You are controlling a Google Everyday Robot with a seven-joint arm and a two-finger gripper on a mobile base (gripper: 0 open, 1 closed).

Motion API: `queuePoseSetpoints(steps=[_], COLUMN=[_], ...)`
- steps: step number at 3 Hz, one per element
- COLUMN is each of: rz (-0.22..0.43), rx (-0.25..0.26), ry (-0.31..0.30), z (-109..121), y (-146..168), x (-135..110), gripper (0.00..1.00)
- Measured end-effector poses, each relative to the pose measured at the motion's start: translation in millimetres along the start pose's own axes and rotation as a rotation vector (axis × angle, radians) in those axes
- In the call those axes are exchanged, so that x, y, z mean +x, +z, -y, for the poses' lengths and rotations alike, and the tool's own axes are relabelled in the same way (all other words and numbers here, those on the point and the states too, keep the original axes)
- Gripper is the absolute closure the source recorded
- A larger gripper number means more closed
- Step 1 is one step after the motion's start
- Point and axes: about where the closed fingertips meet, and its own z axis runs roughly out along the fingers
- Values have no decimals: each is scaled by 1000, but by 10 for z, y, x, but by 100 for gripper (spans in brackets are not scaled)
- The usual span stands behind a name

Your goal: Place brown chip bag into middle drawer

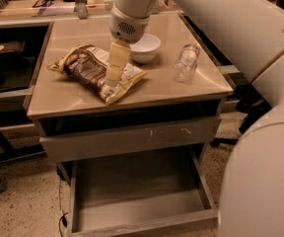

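The brown chip bag (pixel 85 68) lies flat on the tan cabinet top (pixel 157 90), left of centre, with its pale yellow end towards the front. My gripper (pixel 112 80) points down from the white arm (pixel 129 9) and its tip hovers above the right part of the bag, over the white label. The middle drawer (pixel 142 223) is pulled out low at the front, a shallow grey tray with nothing in it.
A white bowl (pixel 146 47) stands just behind the gripper. A clear plastic bottle (pixel 186 62) lies at the right of the top. A tall-fronted grey drawer (pixel 132 138) with pale scratches is closed above the open tray. Cluttered desks stand behind and to the left.
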Motion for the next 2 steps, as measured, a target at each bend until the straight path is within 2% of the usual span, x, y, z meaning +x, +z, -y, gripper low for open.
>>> queuePoseSetpoints(steps=[2], rz=[-6], rx=[-96], ry=[-38], z=[240], y=[612], x=[-345], gripper=[0])
